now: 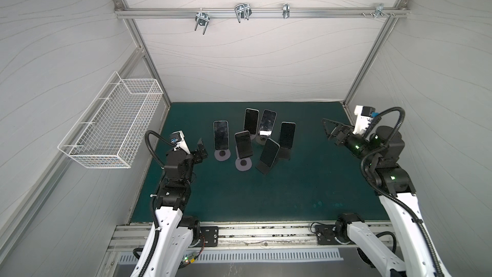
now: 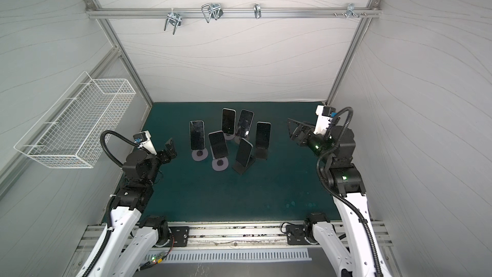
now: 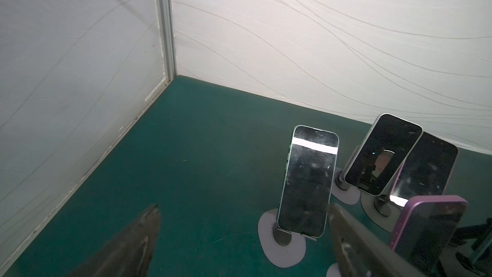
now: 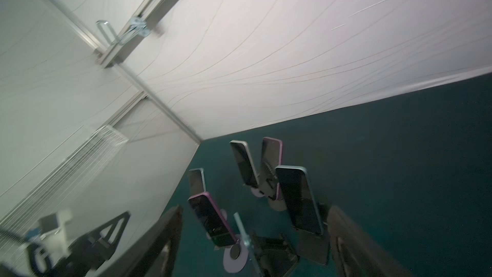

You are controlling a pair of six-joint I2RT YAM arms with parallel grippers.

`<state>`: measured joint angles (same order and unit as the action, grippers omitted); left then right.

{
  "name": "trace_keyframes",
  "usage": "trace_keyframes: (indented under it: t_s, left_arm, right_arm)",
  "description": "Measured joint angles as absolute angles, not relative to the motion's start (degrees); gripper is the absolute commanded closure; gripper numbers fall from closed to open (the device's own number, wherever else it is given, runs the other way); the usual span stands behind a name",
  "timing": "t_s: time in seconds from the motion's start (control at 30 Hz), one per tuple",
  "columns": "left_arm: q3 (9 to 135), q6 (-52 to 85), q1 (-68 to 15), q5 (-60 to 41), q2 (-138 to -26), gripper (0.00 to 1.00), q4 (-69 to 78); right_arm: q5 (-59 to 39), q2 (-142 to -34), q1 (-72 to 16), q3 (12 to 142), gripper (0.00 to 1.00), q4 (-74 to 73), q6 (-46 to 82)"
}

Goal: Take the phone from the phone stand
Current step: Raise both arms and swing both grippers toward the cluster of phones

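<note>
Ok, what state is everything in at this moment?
Six dark-screened smartphones: each seated upright on a stand, none lifted.
White round-based and black phone stands: standing on green mat, all occupied.
Left gripper: fingers open, empty.
Right gripper: fingers open, empty.
White wire basket: wall-mounted.
</note>
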<state>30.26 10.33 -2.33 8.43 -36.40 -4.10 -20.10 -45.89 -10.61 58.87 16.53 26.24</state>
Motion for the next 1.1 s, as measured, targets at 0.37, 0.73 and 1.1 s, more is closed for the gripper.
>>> trace_keyframes:
  t_s: [0.37, 0.73, 1.1]
  left_arm:
    - [36.1, 12.6, -3.3, -3.8, -42.3, 0.07, -8.4]
    - [43.6, 14.4, -8.6, -16.5, -44.7, 0.04, -13.5]
    - [47.7, 7.7, -20.9, -19.9, -48.3, 0.02, -16.9]
  right_arm:
    - [-23.7, -47.7, -31.1, 65.8, 0.15, 23.7, 18.1]
    - [-18.5, -50.2, -46.7, 66.2, 0.20, 31.0, 16.1]
    - [-6.1, -52.3, -54.0, 65.1, 0.20, 37.3, 16.1]
